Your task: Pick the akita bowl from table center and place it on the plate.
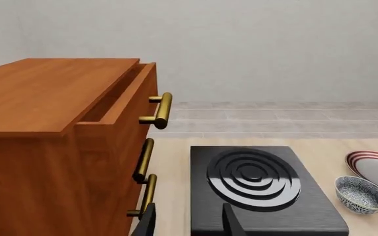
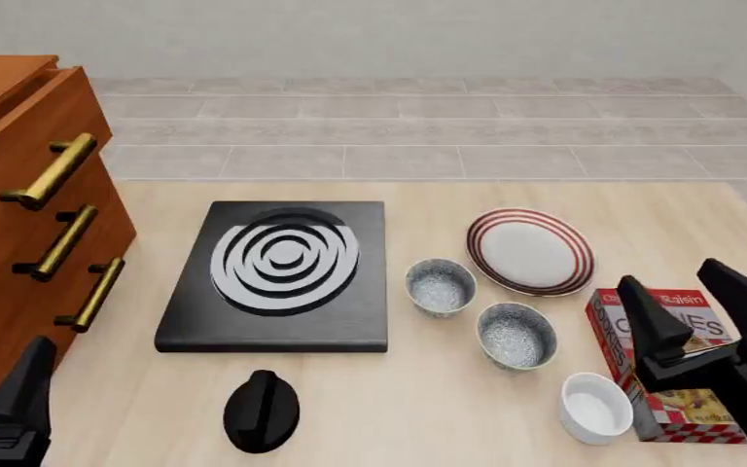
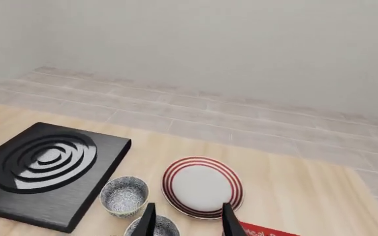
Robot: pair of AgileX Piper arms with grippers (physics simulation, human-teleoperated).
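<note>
The akita bowl stands upright on the table, just beside the plate and between it and the black burner slab. A slightly wider speckled bowl sits near the plate too, with a plain white bowl and a red box farther from it. The right tool hangs over the box, fingers spread wide, holding nothing. The left tool is also parted and empty, well apart from the plate.
</note>
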